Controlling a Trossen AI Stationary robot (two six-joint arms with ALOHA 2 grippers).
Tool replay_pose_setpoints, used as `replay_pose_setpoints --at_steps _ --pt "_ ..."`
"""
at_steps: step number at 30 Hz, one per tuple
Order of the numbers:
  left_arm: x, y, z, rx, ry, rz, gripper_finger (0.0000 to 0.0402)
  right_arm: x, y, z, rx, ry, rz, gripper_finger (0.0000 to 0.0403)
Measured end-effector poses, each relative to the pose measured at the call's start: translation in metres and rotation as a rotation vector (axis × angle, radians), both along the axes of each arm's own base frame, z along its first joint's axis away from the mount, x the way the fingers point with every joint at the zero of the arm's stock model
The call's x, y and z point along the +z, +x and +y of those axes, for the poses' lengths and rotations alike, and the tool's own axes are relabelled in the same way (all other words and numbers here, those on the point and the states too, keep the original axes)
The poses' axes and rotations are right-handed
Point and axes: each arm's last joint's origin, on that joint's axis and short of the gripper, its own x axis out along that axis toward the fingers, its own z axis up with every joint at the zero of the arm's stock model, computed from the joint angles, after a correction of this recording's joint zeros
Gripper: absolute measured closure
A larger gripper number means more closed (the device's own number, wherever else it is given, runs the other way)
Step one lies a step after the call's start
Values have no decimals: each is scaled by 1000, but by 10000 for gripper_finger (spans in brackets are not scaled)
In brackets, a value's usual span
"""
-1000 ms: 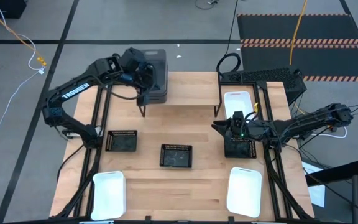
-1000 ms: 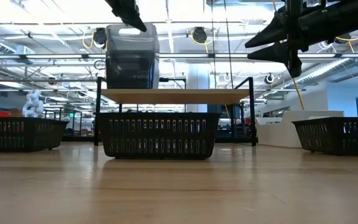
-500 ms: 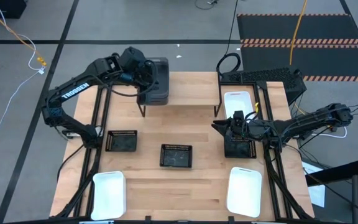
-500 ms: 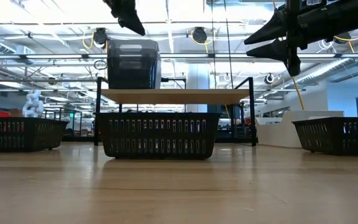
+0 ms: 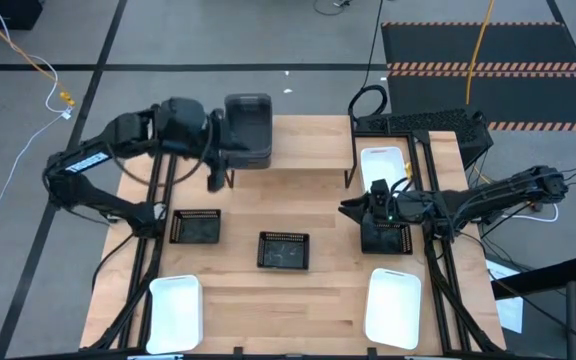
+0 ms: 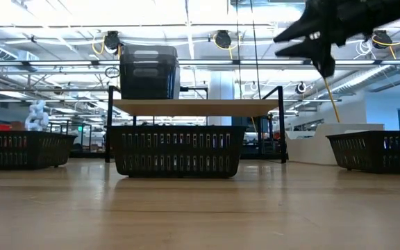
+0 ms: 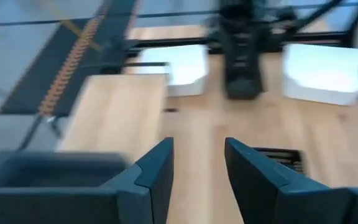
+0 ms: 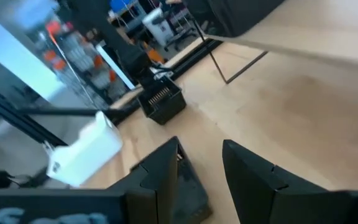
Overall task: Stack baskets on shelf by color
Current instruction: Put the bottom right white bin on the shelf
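Dark grey baskets (image 5: 249, 130) stand nested on the left end of the shelf (image 5: 298, 145), bottom on its plank (image 6: 200, 107). My left gripper (image 5: 215, 172) hangs open just left of them, touching nothing; the grey basket wall (image 7: 42, 167) shows beside its fingers. My right gripper (image 5: 360, 210) stands open above a black mesh basket (image 5: 386, 236) at the table's right. Two more mesh baskets (image 5: 196, 227) (image 5: 284, 250) rest on the table. White baskets sit at the near left (image 5: 175, 310), the near right (image 5: 393, 305) and beside the shelf's right end (image 5: 384, 163).
The shelf's thin black legs (image 6: 281, 123) stand on the tabletop, with open room under the plank. Black frame rails (image 5: 158, 200) run along both sides of the table. A keyboard (image 5: 423, 122) lies beyond the near right corner.
My left gripper has opened and let go of the top dark grey basket, which has settled level onto the stack on the shelf. The gripper has then moved up, clear of the stack.
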Motion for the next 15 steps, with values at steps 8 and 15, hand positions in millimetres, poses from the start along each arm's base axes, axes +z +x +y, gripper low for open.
replay_pose_setpoints --at_steps 8,15 --pt "-19 26 -45 42 -86 98 261 72 7 -5 14 -169 208 280" --pt "-33 28 -69 201 -140 190 261 80 28 12 144 -77 413 280"
